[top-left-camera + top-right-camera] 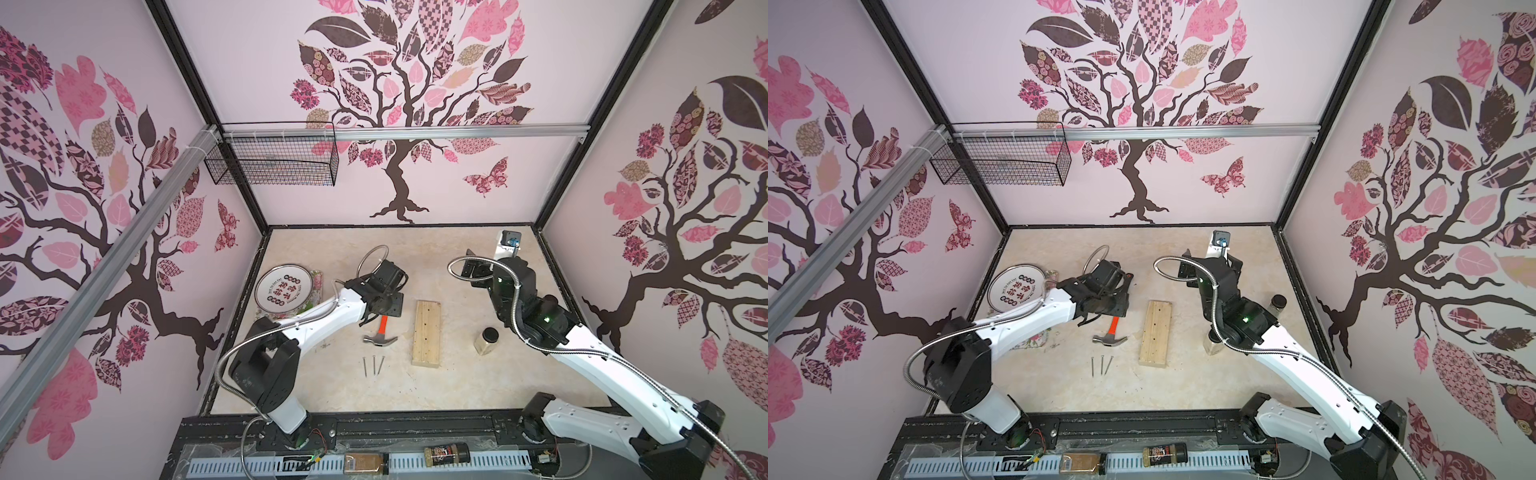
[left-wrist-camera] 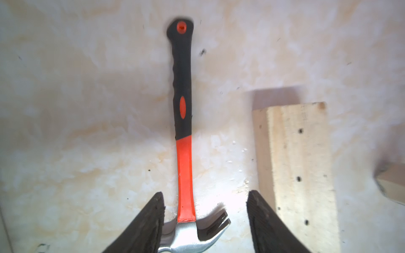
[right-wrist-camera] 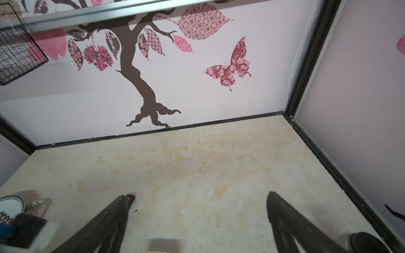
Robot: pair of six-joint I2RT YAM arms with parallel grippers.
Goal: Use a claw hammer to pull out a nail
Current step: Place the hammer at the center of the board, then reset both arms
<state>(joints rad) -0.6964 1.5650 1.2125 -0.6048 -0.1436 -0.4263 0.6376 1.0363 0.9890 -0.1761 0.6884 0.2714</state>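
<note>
Nails [image 1: 373, 365]: three, loose on the table nearest the robot's base, side by side, well clear of the wood.
Hammer [image 1: 379, 333]: flat on the table just beyond the nails, steel head toward the robot, orange neck and black handle running away under the left arm's wrist.
Wooden block [image 1: 426, 333]: just beside the hammer on its right, apart from it; only dark holes visible on top [image 2: 300, 131], no standing nail discernible.
Left gripper [image 2: 206, 204]: spread apart over the hammer [image 2: 184, 140], straddling the orange neck close to the head; one finger [image 2: 151, 221] close beside the head, contact unclear, the other well clear; nothing held.
Right gripper [image 3: 197, 203]: wide apart, empty, raised over bare table farther back.
Jar [image 1: 487, 340]: on the right, under the right arm.
Plate [image 1: 284, 290]: far left, out of play.
Step in hand: apparently hammer set down or not yet taken; no pulling under way.
Next move: probably no standing nail left to pull; otherwise, a firm squeeze on the handle before levering.
</note>
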